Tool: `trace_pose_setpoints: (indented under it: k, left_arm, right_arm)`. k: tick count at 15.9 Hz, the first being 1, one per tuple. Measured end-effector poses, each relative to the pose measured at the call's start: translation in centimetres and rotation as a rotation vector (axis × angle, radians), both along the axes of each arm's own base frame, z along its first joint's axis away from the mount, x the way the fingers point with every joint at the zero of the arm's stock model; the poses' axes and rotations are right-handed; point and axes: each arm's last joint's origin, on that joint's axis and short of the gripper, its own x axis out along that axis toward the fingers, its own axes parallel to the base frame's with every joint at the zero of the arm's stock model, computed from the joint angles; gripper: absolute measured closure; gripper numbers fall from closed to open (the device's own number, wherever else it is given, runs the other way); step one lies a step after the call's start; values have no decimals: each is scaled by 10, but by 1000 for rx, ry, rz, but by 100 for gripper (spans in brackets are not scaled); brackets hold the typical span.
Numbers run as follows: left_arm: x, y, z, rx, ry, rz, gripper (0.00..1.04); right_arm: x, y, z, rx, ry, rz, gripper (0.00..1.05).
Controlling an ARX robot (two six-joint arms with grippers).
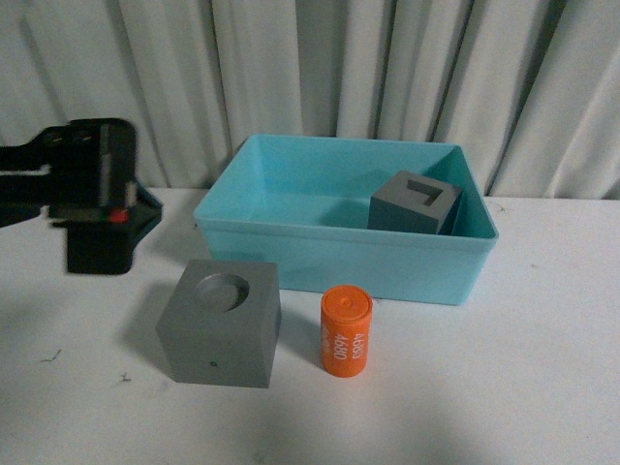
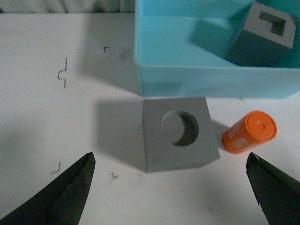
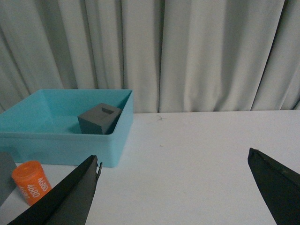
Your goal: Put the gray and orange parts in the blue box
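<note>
Nearest you, the round-recess cube (image 1: 220, 323) and the orange cylinder (image 1: 346, 330) stand side by side on the table, apart, just before the box (image 1: 329, 254). Your left gripper (image 2: 169, 158) is spread wide and empty, facing that cube, and your right gripper (image 3: 172, 155) is equally wide and empty. Farther back, the second cube (image 1: 415, 202) sits inside the box, toward its right side.

On my front feed the left arm (image 1: 97, 194) shows as a boxy black housing, slightly blurred, with a small red mark (image 1: 118, 216) on its face and a dark teal wedge (image 1: 150, 208) beside it. On the wrist feeds, the left jaws and right jaws are matte black, tapering wedges. One right tip has a small notch (image 3: 99, 165).
</note>
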Motion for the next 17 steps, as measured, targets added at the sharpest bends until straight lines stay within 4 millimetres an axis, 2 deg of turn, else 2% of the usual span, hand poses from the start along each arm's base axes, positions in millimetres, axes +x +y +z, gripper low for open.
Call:
trace_pose_setpoints:
  k: [2,5,7,9,17]
  left_arm:
    - [24,-17,-9,40,22,-33,7]
    - [43,-30,-34,97,73,-70,7]
    - [56,-28,-51,141,104,-66,7]
    - [67,-28,-59,162,113,-54,7]
    - [87,-25,-88,196,177,-43,7]
  right_arm:
    - [0,0,0,0,0,0,6]
    - [0,0,0,0,0,0,6]
    - [0,0,0,0,0,0,6]
    - [0,0,0,0,0,0,6]
    - [0,0,0,0,0,0,6]
